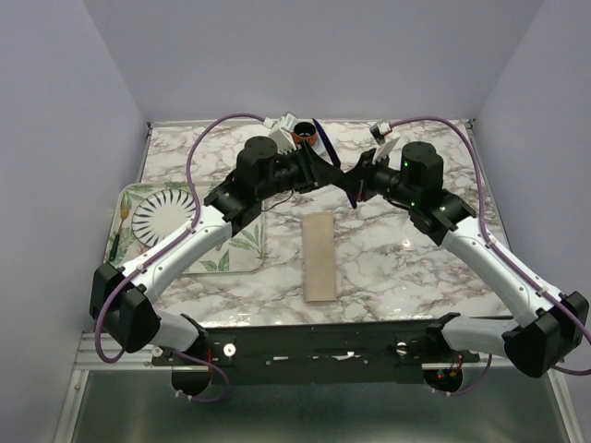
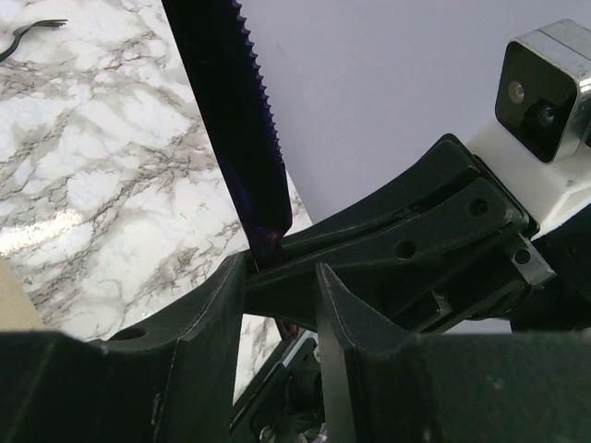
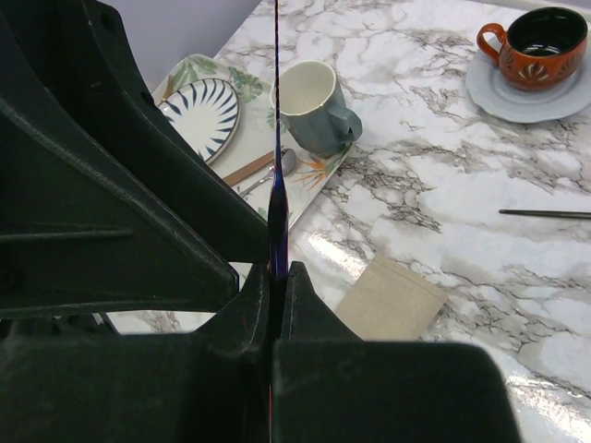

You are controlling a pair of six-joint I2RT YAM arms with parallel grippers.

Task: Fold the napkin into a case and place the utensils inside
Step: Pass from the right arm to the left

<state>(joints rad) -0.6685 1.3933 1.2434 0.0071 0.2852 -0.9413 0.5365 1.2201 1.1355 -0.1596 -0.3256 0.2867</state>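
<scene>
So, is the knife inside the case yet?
No: the right tool pinches the knife in the air, clear of the case.

Marble counter [image 1: 397,268] with tableware at the left edge and the far edge.

Leaf-printed tray [image 1: 242,249] lying flat by the left edge of the counter, about midway between its near and far corners. On the tray, a round white plate [image 1: 157,214] with dark stripes fanning out from the middle. Just beside the plate, an upright grey-green mug [image 3: 314,106], pale inside. Near the foot of the mug, a copper-coloured knife [image 3: 247,169] and a small silver spoon [image 3: 277,171] side by side on the tray. At the far edge of the counter, near its middle, an orange cup [image 3: 534,46], dark inside, upright on a pale saucer [image 3: 499,92]. Plain pale lilac walls [image 1: 305,55] closing off the left, far and right edges.
</scene>
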